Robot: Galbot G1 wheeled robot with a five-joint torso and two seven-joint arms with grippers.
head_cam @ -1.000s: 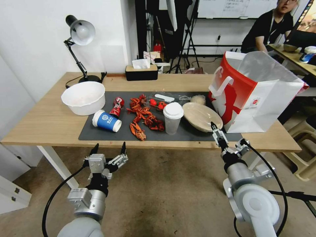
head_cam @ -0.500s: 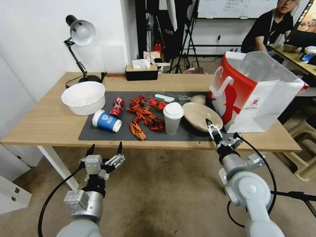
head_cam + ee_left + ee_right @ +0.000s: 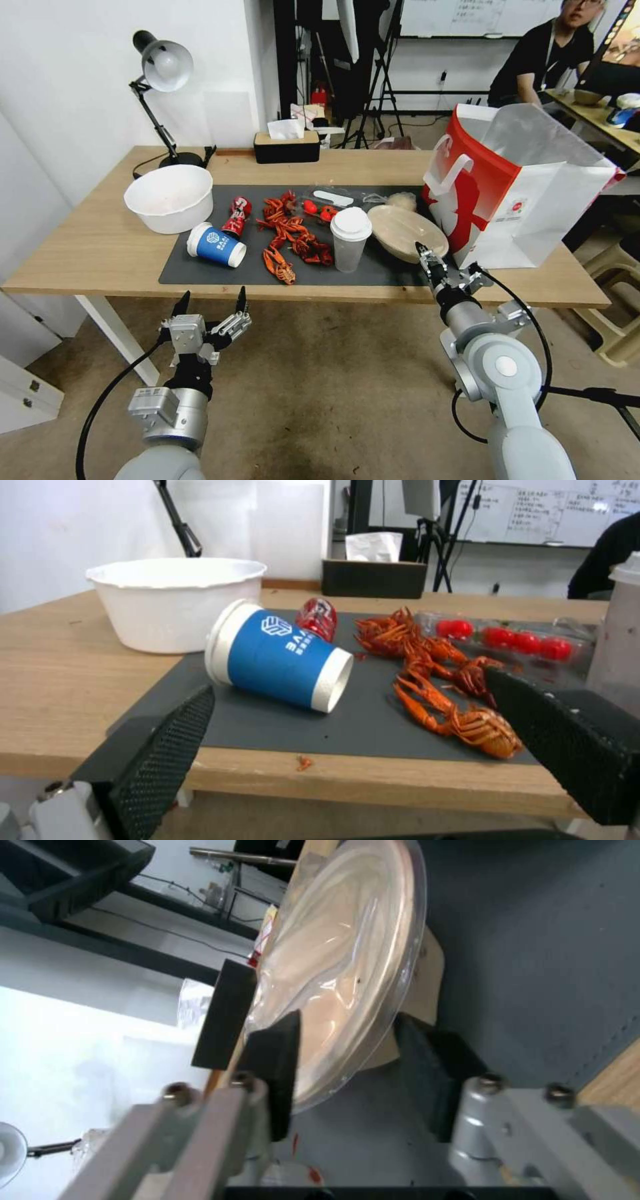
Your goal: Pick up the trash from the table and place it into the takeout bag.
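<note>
The right gripper (image 3: 421,251) straddled the beige lidded bowl's (image 3: 407,232) near rim, pads not yet closed. The left gripper (image 3: 209,305) hovered wide before the tabletop (image 3: 87,253).

Bare mat (image 3: 200,270) fronts the blue paper cup (image 3: 216,245); clear cup (image 3: 350,239) and takeout bag (image 3: 513,190) flank the lidded bowl (image 3: 407,233).

beige lidded bowl (image 3: 407,233) tilted on mat | takeout bag (image 3: 513,187) upright beside it

Glossy clear plastic lid (image 3: 347,965), matt grey mat (image 3: 200,267), light-wood table (image 3: 100,247), seemingly paper bag (image 3: 533,200).
</note>
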